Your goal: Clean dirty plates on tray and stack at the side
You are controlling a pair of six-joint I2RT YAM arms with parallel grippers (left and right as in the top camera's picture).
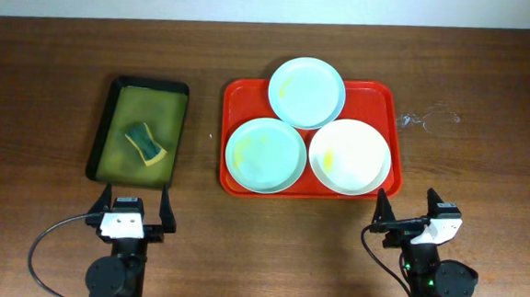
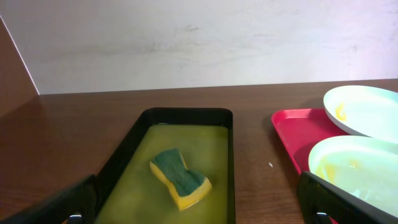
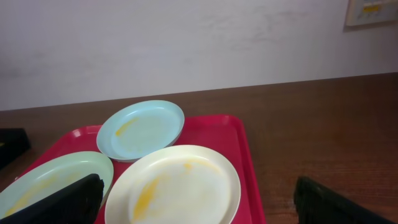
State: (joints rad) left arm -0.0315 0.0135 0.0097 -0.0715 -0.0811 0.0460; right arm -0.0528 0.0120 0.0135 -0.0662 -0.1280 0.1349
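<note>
The red tray [image 1: 385, 102] holds three plates: a pale blue one [image 1: 306, 92] at the back, a blue-green one [image 1: 266, 154] front left and a cream-white one [image 1: 349, 156] front right, all with yellow smears. They also show in the right wrist view: the blue plate [image 3: 142, 129], the cream plate [image 3: 174, 185] and the green plate [image 3: 46, 180]. My left gripper [image 1: 138, 202] is open and empty, near the table's front edge, facing the dark tray. My right gripper [image 1: 407, 206] is open and empty, just in front of the red tray's right corner.
A dark tray with an olive-green inside [image 1: 118, 135] stands left of the red tray and holds a green-and-yellow sponge [image 1: 147, 144], which also shows in the left wrist view [image 2: 180, 178]. A clear bit of crumpled film [image 1: 433, 115] lies right of the red tray.
</note>
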